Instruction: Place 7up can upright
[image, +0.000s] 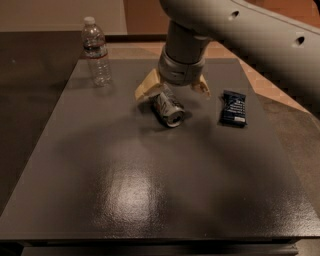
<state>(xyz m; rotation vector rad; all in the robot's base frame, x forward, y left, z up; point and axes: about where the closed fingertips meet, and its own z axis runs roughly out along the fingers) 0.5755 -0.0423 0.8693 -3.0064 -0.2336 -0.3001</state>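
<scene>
Where the 7up can (168, 106) lies sideways, the pincer (175, 91) hangs spread wide.

The hand (172, 93), fingers spread wide, hangs over the far end of the 7up can (168, 107) lying sideways.

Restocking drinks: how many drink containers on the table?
2: water bottle upright, far left; 7up can on its side mid-table, beneath the open end effector. The arm could hide more.
</scene>
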